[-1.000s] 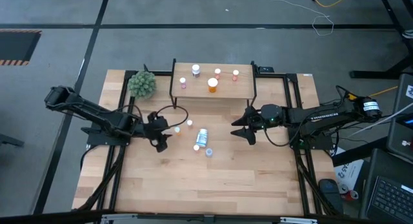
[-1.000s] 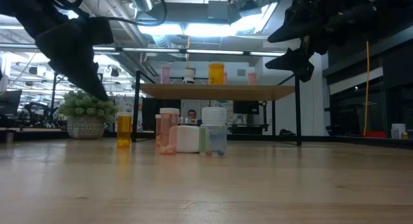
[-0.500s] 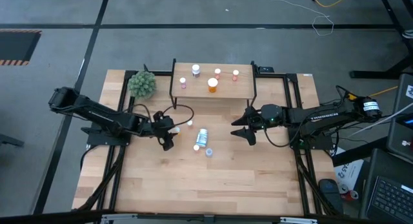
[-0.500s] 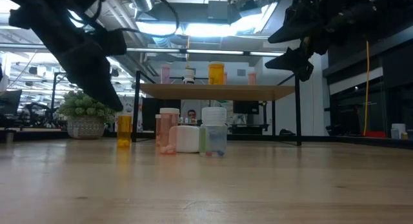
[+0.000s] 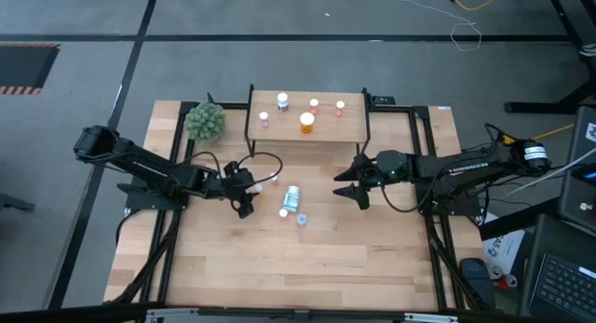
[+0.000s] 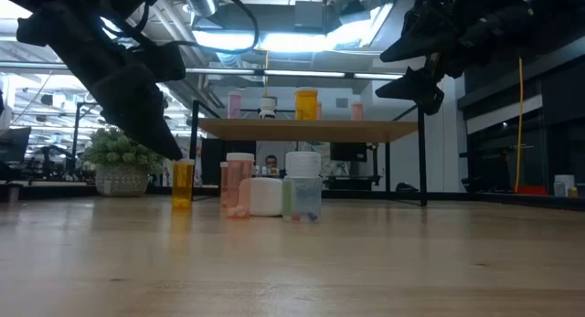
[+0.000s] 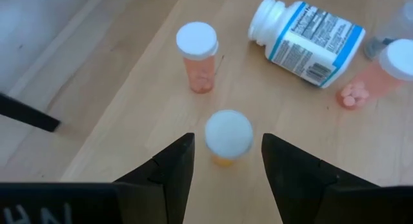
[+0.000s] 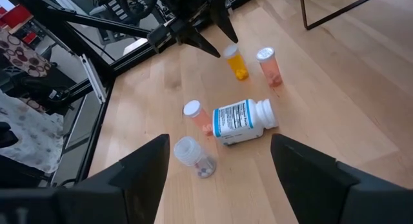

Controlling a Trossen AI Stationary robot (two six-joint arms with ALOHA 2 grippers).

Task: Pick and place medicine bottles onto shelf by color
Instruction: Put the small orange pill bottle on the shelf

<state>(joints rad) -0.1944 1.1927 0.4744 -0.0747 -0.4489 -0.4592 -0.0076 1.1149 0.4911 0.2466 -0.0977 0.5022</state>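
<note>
Left wrist view: left gripper (image 7: 222, 161), fingers apart, straddles an upright white-capped orange pill bottle (image 7: 228, 137); beside it, a bottle of pink pills (image 7: 198, 57). Right gripper (image 5: 349, 184) gapes wide, empty.

Two dark cabled arms, white lettering on one.

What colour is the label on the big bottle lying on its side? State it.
White with blue bands on the large white plastic bottle, clearest in the left wrist view.

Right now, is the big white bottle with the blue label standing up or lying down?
Lying down. The big white bottle rests on its side on the table, cap pointing sideways; the right wrist view shows the same.
</note>
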